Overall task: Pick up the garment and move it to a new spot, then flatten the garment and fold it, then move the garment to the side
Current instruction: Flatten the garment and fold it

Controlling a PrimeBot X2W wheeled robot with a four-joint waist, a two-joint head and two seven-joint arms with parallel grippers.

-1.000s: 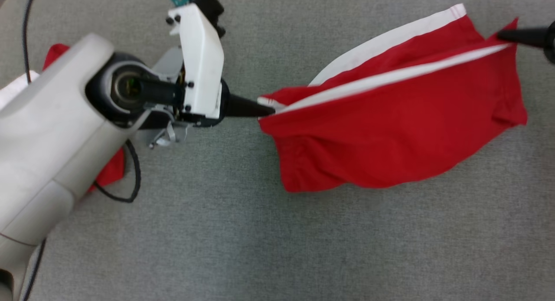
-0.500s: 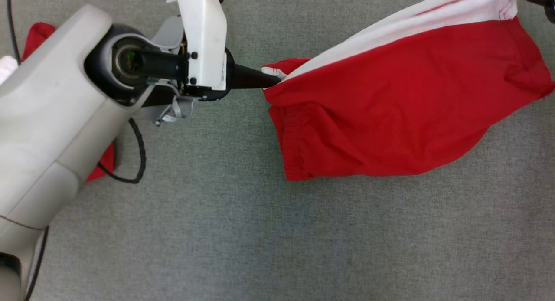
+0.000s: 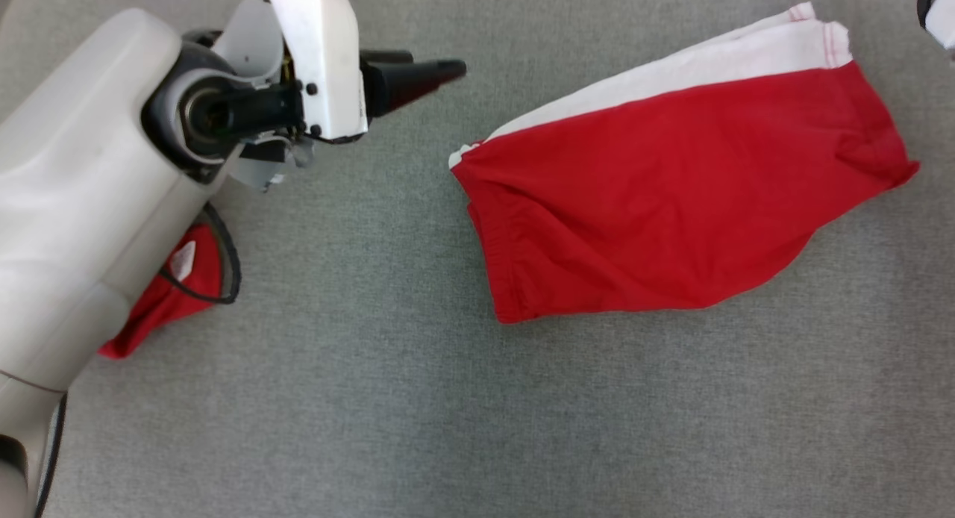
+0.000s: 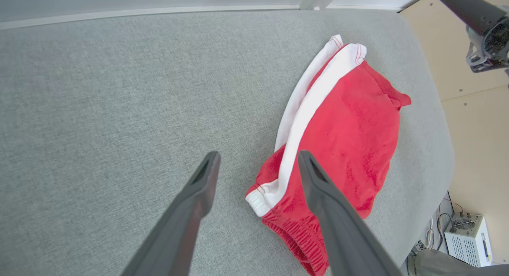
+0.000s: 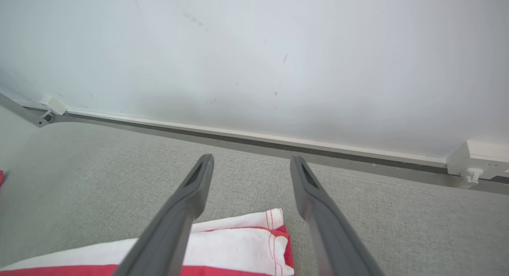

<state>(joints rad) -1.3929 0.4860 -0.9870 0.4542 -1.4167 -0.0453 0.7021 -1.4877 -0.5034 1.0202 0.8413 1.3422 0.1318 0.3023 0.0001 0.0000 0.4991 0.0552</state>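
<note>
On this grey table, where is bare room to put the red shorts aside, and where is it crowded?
Free: the broad band of table between the red shorts and the robot; also the gap between the shorts and the open left end effector. Crowded: the robot's left side, where the left arm is above a second red garment and a black cable.

Garment (image 3: 671, 197) on table (image 3: 373, 398), left claw (image 3: 436, 66) to its left (apart)

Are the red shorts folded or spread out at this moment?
Folded: the shorts lie doubled over on the grey surface, their two white stripes stacked along one edge.
</note>
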